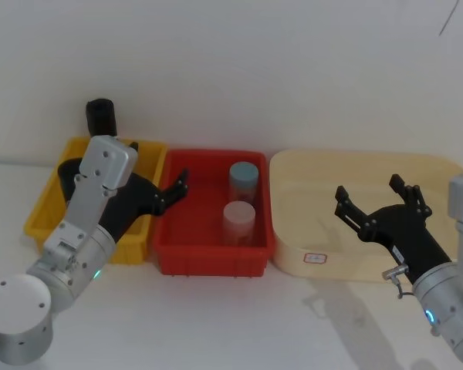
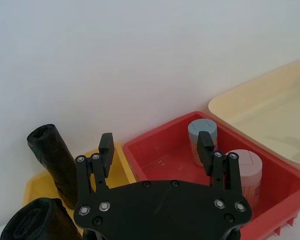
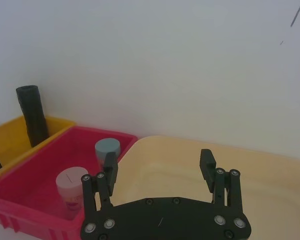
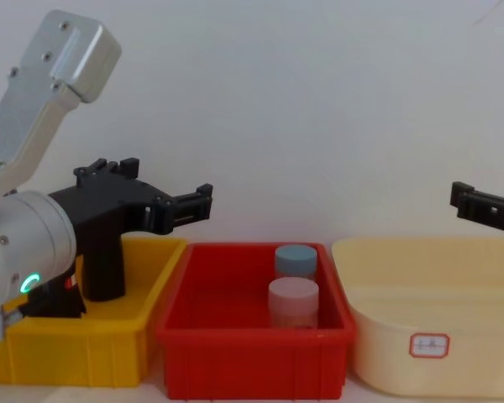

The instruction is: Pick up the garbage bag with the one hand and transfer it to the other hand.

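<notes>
Bag (image 2: pixel 32 222), likely the thicker black roll, stands in yellow bin (image 1: pixel 42 212), below and left of left claw (image 2: pixel 155 144), outside its fingers. Slimmer roll (image 2: pixel 52 160) stands farther back. Left claw is open and empty, hovering where yellow bin meets red bin (image 1: pixel 208 258). Right claw (image 1: pixel 369 189) is open and empty above beige tub (image 1: pixel 293 254), well right of bag.
</notes>
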Robot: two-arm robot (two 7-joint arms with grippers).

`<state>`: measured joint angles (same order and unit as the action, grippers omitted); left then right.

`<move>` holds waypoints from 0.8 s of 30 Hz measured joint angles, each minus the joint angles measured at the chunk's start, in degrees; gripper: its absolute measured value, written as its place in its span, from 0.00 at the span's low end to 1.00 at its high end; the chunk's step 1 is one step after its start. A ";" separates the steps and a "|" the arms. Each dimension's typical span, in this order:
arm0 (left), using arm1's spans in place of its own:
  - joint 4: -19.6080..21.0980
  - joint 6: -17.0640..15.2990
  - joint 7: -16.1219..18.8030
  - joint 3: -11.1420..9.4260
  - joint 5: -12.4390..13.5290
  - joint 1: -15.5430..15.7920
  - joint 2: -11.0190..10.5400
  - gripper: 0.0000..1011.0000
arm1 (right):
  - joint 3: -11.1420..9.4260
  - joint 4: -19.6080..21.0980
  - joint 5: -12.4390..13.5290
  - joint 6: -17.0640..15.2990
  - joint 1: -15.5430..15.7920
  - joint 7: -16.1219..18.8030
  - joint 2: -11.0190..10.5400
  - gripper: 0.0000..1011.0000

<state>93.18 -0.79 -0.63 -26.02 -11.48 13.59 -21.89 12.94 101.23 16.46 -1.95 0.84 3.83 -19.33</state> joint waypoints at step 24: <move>5.08 -8.27 -13.36 5.00 -11.14 0.36 -5.58 0.99 | 0.00 0.00 0.00 0.00 0.00 0.00 0.00 0.99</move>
<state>98.26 -9.07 -14.00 -21.02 -22.62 13.94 -27.47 12.94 101.23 16.46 -1.95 0.84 3.83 -19.33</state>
